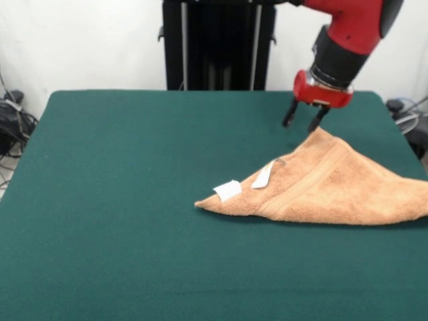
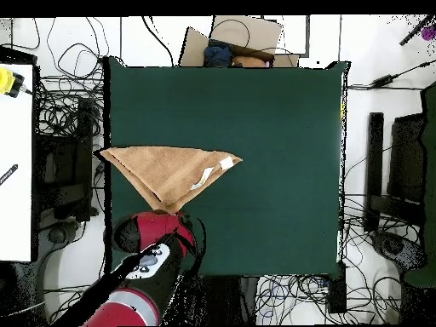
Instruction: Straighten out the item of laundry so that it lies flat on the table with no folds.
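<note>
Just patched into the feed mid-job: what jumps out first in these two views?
The orange-tan towel stands out against the green table: it is folded into a triangle, not flat, with two white tags near its pointed end, and it reaches the table's edge on the right of the front view. The red arm's tool hovers open just above the triangle's apex, not touching it.

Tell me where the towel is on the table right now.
In the front view the towel lies folded into a triangle on the table's right side, reaching its right edge, its far corner just below the open gripper.
</note>
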Controlling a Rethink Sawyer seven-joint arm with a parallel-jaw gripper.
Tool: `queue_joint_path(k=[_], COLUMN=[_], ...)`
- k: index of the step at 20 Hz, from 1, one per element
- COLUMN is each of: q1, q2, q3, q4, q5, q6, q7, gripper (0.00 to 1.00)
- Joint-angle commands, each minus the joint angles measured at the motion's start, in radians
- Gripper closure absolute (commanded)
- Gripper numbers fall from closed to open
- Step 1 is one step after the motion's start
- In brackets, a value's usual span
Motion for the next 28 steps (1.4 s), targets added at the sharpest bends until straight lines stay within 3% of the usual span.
queue_joint_path(k=[1,6,18,28], q1=[0.029,0.056,0.115,0.139], q2=[0.062,0.083,0.024,0.025], q3=[0.121,0.134,0.093,0.064], q4=[0.006,-0.005,0.038,0.001], q5=[0.09,0.131,0.187,0.211], q6=[-0.025,-0.028,0.024,0.031], q7=[0.274,0.285,0.289,0.272], gripper=[0.0,0.0,0.0,0.0])
